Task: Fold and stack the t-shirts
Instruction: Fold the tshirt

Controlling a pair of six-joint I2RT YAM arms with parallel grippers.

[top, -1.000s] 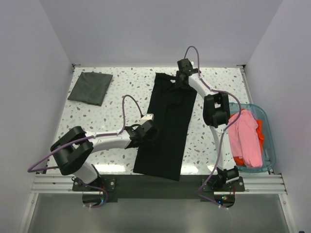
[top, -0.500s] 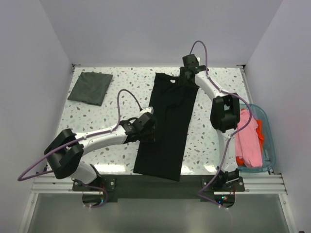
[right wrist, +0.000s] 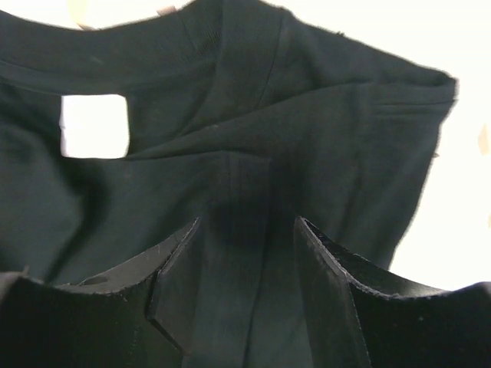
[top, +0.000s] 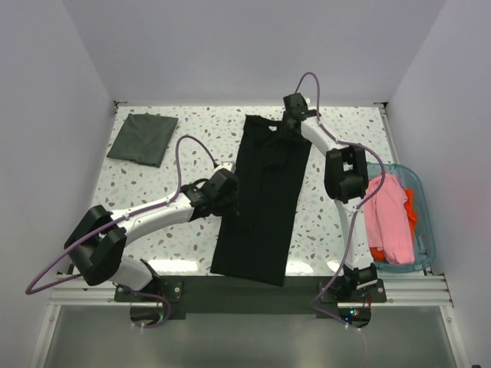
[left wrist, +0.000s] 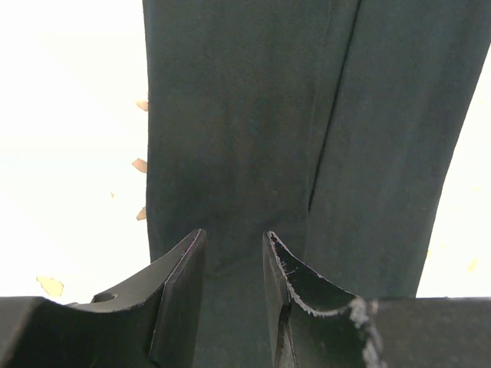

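A large black t-shirt (top: 265, 203) lies folded lengthwise into a long strip down the middle of the table, collar at the far end. My left gripper (top: 229, 199) is over the strip's left edge about halfway along. It stands open (left wrist: 234, 247), with black cloth (left wrist: 253, 138) under the jaws and nothing between them. My right gripper (top: 286, 132) hovers at the collar end, also open (right wrist: 249, 230) above the folded cloth, where a white tag (right wrist: 93, 126) shows. A dark grey t-shirt (top: 143, 139) lies folded square at the far left. Pink (top: 386, 218) and orange (top: 412, 208) t-shirts lie in a bin.
A clear blue plastic bin (top: 426, 230) holding the pink and orange shirts stands on the table at its right edge. White walls close in the table on three sides. The speckled tabletop (top: 192, 153) shows between the grey shirt and the black strip.
My left gripper has let go and moved up over the strip's left edge. The right gripper shifted a little about the collar end, its jaws narrowing.
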